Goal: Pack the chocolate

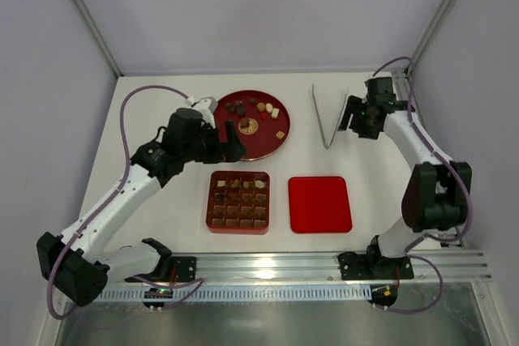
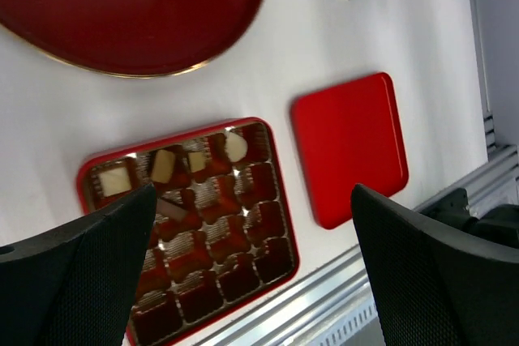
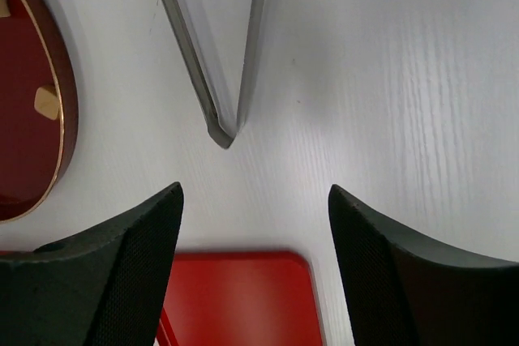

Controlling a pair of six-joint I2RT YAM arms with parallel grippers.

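Several loose chocolate pieces [image 1: 263, 108], dark, brown and cream, lie on a round red plate [image 1: 261, 147]. More chocolate [image 1: 235, 185] fills part of the square red grid box [image 1: 209, 202]; in the left wrist view cream and brown pieces [image 2: 166, 165] sit in the box's [image 2: 162, 142] top row. My left gripper [image 1: 233, 142] hangs open and empty above the plate's near-left rim, with the box showing between its fingers [image 2: 81, 281]. My right gripper [image 1: 353, 115] is open and empty beside metal tongs [image 1: 328, 119], over bare table [image 3: 255, 232].
A flat red lid [image 1: 319, 204] lies right of the box, and also shows in the left wrist view [image 2: 353, 143] and the right wrist view [image 3: 235, 297]. The tongs' tip [image 3: 220, 131] points toward the near edge. An aluminium rail [image 1: 268, 269] runs along the near edge.
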